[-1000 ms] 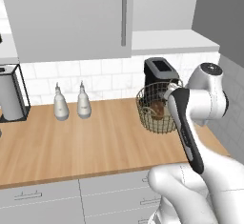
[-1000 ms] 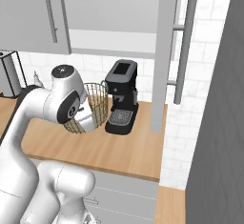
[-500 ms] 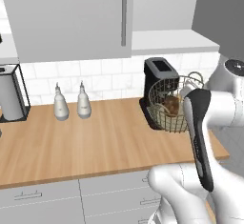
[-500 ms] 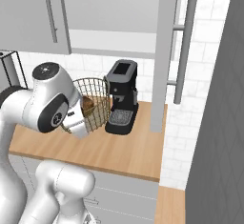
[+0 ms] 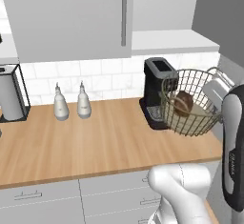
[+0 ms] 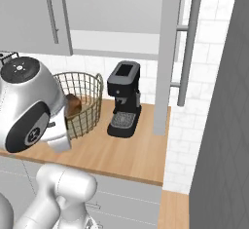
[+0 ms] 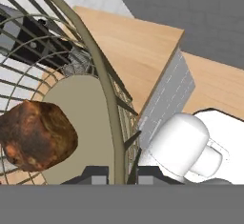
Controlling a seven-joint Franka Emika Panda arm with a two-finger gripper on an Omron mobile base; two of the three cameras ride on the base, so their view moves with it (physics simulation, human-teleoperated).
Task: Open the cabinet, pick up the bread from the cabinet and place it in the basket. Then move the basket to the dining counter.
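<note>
- While raised off the worktop, the basket has its rim pinched by the pincer.
- Bread lies inside the basket, just ahead of the pincer.
- Coffee machine stands beyond the basket.

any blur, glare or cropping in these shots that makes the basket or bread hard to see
Left base view: evenly lit, no glare; the basket and the bread inside read clearly, though the mesh looks slightly soft. Right base view: the arm's white joint covers much of the basket. Hand view: very close, so the rim is cropped and looms large, while the bread is sharp.
</note>
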